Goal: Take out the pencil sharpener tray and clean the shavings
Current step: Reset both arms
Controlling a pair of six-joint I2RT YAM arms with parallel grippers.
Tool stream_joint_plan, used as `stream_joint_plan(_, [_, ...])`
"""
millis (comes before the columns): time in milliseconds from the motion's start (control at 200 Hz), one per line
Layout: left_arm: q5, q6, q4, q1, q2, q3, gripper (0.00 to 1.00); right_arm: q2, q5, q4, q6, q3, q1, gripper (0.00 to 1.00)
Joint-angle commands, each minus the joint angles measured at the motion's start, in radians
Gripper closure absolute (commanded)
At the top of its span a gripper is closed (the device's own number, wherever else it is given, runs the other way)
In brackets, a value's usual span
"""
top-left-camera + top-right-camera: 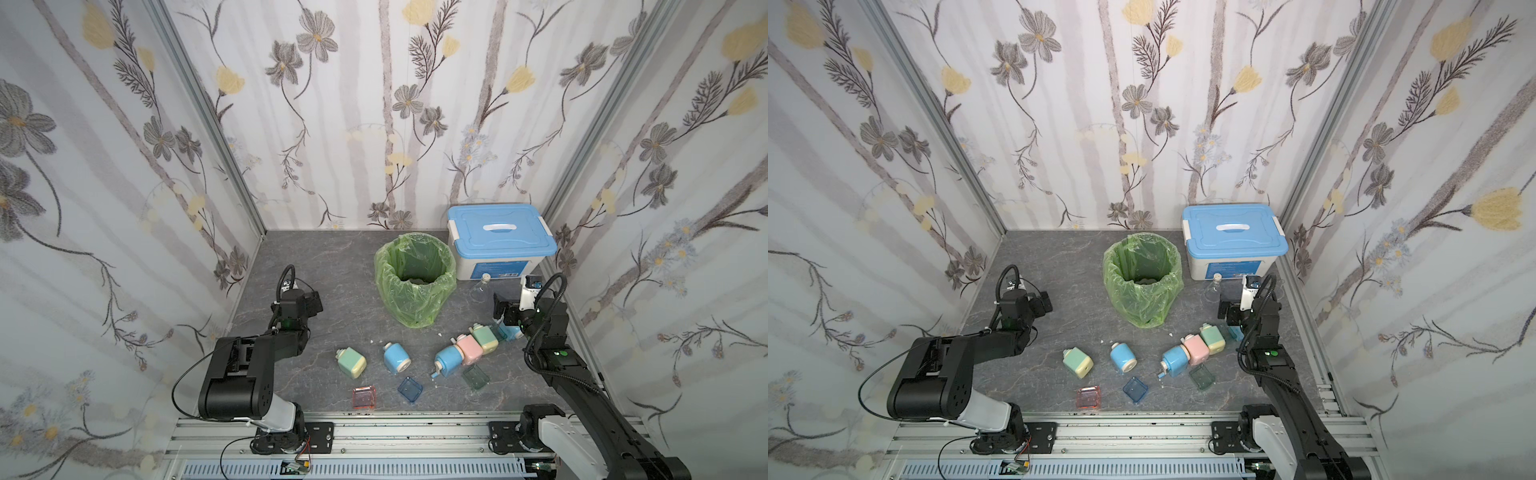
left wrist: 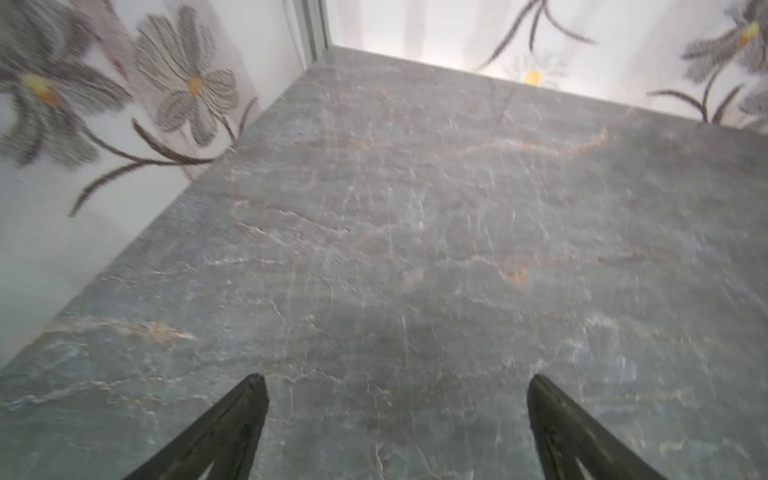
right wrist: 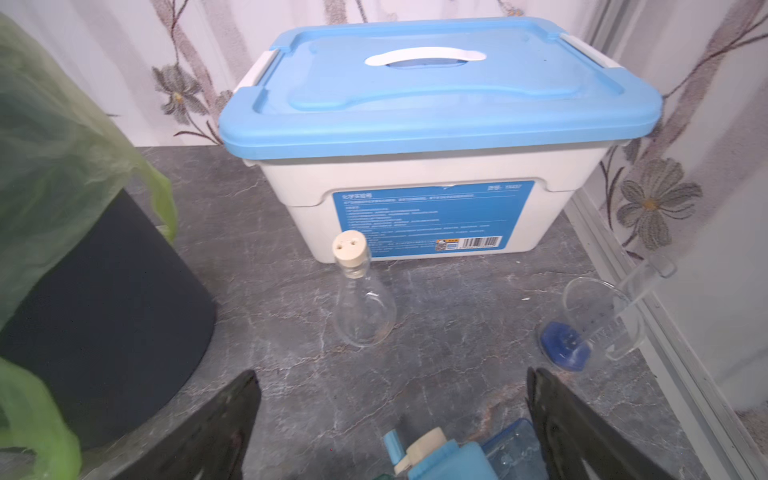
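Several pastel pencil sharpeners lie on the grey table, among them a green one point(image 1: 351, 362), a blue one point(image 1: 396, 357) and a pink one point(image 1: 469, 348). Loose clear trays lie in front of them: pink point(image 1: 364, 397), blue point(image 1: 409, 389), green point(image 1: 476, 376). Tiny whitish shavings point(image 1: 438, 334) dot the table near the bin. My right gripper point(image 3: 392, 374) hangs open over a further blue sharpener point(image 3: 449, 461) with a clear blue tray point(image 3: 511, 449) beside it. My left gripper point(image 2: 397, 378) is open over bare table at the left, holding nothing.
A bin lined with a green bag point(image 1: 415, 274) stands at mid-back. Behind it to the right is a white box with a blue lid point(image 1: 500, 237). A corked glass flask point(image 3: 361, 307) and a clear beaker point(image 3: 598, 320) stand before the box. Walls close in on three sides.
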Motion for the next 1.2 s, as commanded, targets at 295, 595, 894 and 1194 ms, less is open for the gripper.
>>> stream_joint_plan(295, [0.089,0.063,0.192,-0.004,0.023,-0.022,0.0,0.258,0.074,0.586,-0.092,-0.074,-0.016,0.0])
stream_joint_plan(595, [0.089,0.063,0.192,-0.004,0.024,-0.023,0.0,0.364,0.052,0.723,-0.094,-0.07,-0.017,0.0])
stream_joint_plan(894, [0.089,0.063,0.192,-0.003,0.023,-0.024,0.0,0.451,-0.014,1.008,-0.076,-0.179,-0.029,0.0])
stream_joint_plan(1194, [0.089,0.063,0.192,-0.003,0.023,-0.022,0.0,0.452,-0.03,1.009,-0.074,-0.179,-0.036,0.0])
